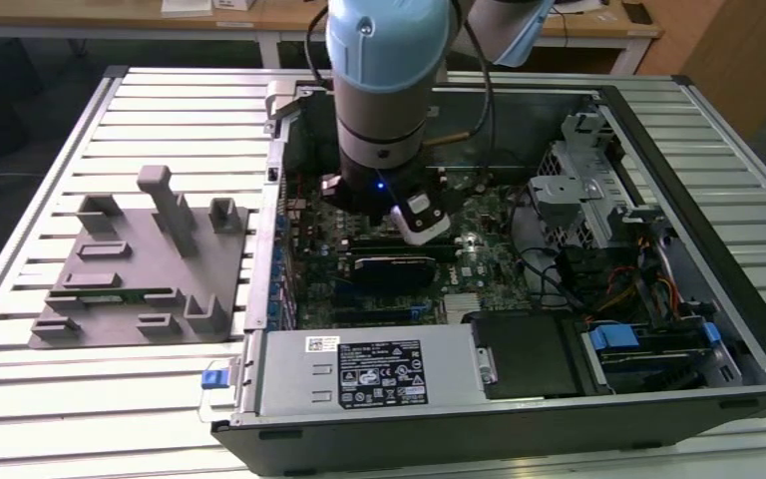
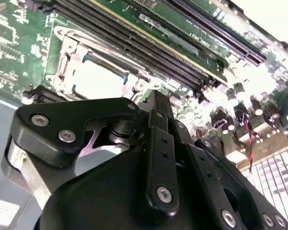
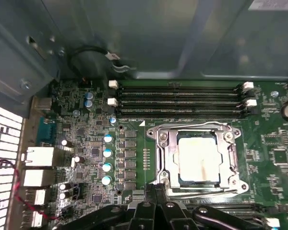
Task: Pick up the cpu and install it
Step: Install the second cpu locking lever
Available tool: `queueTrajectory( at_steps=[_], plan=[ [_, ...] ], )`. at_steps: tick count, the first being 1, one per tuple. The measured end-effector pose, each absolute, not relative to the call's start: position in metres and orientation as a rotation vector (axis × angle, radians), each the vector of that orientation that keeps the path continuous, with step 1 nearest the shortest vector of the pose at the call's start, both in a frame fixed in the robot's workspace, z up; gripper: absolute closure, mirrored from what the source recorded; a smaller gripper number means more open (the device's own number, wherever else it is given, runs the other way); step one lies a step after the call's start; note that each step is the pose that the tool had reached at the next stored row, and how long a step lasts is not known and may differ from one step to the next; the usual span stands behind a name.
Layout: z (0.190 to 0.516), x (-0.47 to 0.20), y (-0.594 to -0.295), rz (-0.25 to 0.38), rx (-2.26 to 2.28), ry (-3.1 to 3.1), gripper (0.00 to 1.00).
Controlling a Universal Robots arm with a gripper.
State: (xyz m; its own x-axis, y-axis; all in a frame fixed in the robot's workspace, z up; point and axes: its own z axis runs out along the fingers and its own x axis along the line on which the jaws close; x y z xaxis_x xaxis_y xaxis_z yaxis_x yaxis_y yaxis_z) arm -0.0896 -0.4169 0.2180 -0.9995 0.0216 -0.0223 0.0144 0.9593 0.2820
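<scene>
The small square cpu with its shiny pale metal top lies seated inside the silver metal-framed socket on the green motherboard; placement appears done, though whether the frame is latched cannot be told. The black gripper hovers just beside the socket, fingers drawn together, holding nothing. No writing is legible here.

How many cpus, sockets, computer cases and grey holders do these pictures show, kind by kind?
cpu: 1
socket: 1
computer case: 1
grey holder: 1
Total: 4
</scene>
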Motion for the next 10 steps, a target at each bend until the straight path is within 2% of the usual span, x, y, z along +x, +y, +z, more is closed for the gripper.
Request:
queueTrajectory(
  at_steps=[2,7,10],
  plan=[
    [0.2224,-0.0895,-0.4166,0.431,0.029,3.086,0.89],
    [0.2238,-0.0892,-0.4153,0.345,0.035,3.096,0.89],
    [0.2239,-0.085,-0.4139,0.338,0.037,3.096,0.89]
  ],
)
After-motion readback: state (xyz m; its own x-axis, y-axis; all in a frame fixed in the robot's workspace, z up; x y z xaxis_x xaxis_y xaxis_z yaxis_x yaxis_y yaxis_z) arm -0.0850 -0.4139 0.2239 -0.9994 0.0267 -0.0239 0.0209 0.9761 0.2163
